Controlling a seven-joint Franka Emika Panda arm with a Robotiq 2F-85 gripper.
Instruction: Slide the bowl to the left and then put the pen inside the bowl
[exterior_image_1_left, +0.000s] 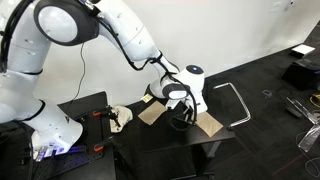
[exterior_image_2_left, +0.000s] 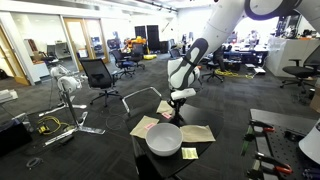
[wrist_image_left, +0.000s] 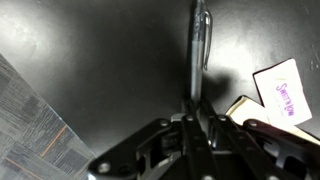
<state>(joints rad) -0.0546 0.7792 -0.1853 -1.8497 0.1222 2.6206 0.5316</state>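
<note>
- Gripper (wrist_image_left: 195, 108): black, two-fingered, at the end of a white arm (exterior_image_1_left: 120, 35); it pointed down at a dark table (wrist_image_left: 100, 60). In the wrist view the jaws stood drawn together, pinching the near end of the pen.
- Pen (wrist_image_left: 198, 50): slim and dark with a pocket clip. It ran straight out from between the fingers (wrist_image_left: 178, 135) toward the top of the wrist view, low over the table. It was too small to make out in either exterior view.
- Bowl (exterior_image_2_left: 164, 138): round, shallow, white, upright on the table. In an exterior view it sat just on the camera side of the gripper (exterior_image_2_left: 172, 115), near it but not touching. It did not show in the wrist view and could not be told behind the gripper (exterior_image_1_left: 180, 122) in an exterior view.
- Paper sheets: flat, tan. One (exterior_image_2_left: 145, 126) lay to one side of the gripper and one (exterior_image_2_left: 197, 132) to the other, both partly tucked behind the bowl.
- Card (wrist_image_left: 280, 90): white with purple writing, flat on the table off to one side of the fingers, with a tan corner just beside it.
- Sticky note (exterior_image_2_left: 189, 153): small, yellow, beside the bowl on the side away from the gripper.
- Carpet (wrist_image_left: 30, 125): grey, visible past the table edge.
</note>
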